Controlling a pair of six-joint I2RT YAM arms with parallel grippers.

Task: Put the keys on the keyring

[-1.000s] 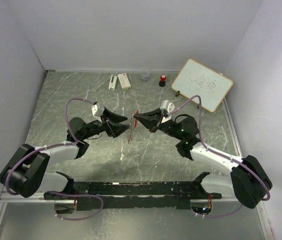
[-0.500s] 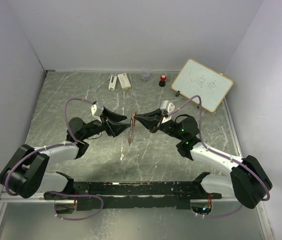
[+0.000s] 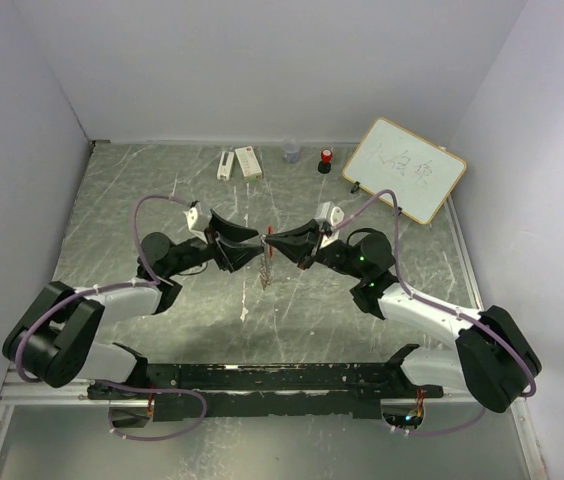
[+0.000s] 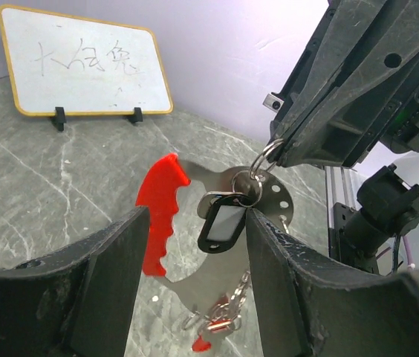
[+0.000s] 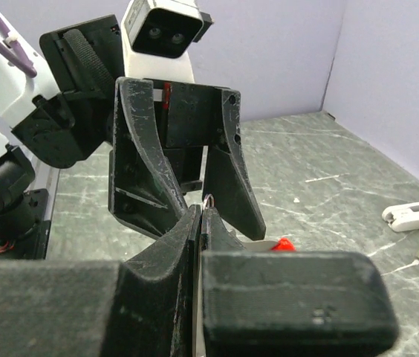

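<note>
Fingers of the right arm (image 3: 292,238) are pinched shut near the middle of the top view. From their tips hangs the keyring (image 3: 265,268), a curved red plastic piece on a flat silver plate with a thin silver ring and chain. Its long axis points straight down toward the grey marbled surface (image 3: 162,190). The left fingers (image 3: 237,232) face them tip to tip, spread wide, so both arms are close but only the right one holds; the keys are too small to pick out in this view. In the left wrist view the left fingers (image 4: 113,275) stand wide apart with the bundle hanging between them, the red plastic toward one and a black-headed key (image 4: 224,223) just beside the other. Whether either finger touches anything is unclear. That key already hangs from the silver ring (image 4: 264,160), whose top the right fingers (image 4: 328,97) clamp from the side. The key's blade is hidden, the chain (image 4: 221,316) runs out at the bottom edge, and a small red shape (image 4: 201,343) there may be the red-headed key. In the right wrist view the right fingers (image 5: 157,260) lie flat together and hide most of the ring. The left fingers (image 5: 139,163) gape beyond them, and a red tip (image 5: 284,244), the plate's edge and a bit of the ring peek out.
</note>
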